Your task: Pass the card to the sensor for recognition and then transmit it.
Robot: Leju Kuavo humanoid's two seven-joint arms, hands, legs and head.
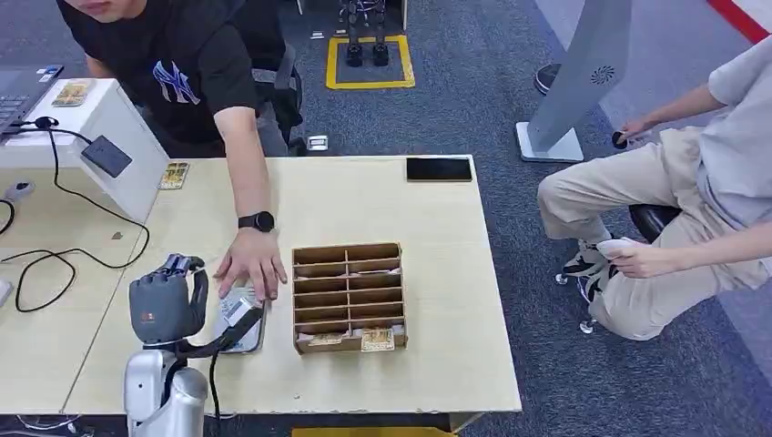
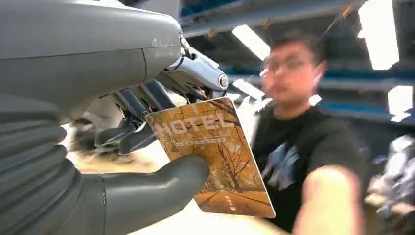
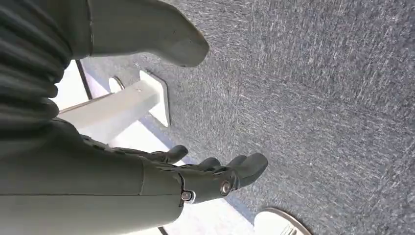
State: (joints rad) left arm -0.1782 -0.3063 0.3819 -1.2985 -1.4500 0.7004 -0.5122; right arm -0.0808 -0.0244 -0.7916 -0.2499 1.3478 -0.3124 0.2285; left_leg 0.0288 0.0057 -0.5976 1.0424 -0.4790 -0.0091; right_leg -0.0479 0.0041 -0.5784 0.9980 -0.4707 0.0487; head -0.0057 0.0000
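Orange hotel card (image 2: 215, 156) pinched betw. left hand (image 1: 167, 305) thumb and fingers (image 2: 142, 105), above worktop (image 1: 437, 355) front-left; sensor (image 1: 106, 156) lies ahead-left, far side; right hand (image 3: 195, 178) hangs empty, fingers apart.

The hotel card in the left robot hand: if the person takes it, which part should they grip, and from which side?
Judging by the left wrist view, the hotel card is pinched at one long edge by the left robot hand. Its far corner and opposite long edge stick out bare, so grip there, coming from the side away from the thumb.
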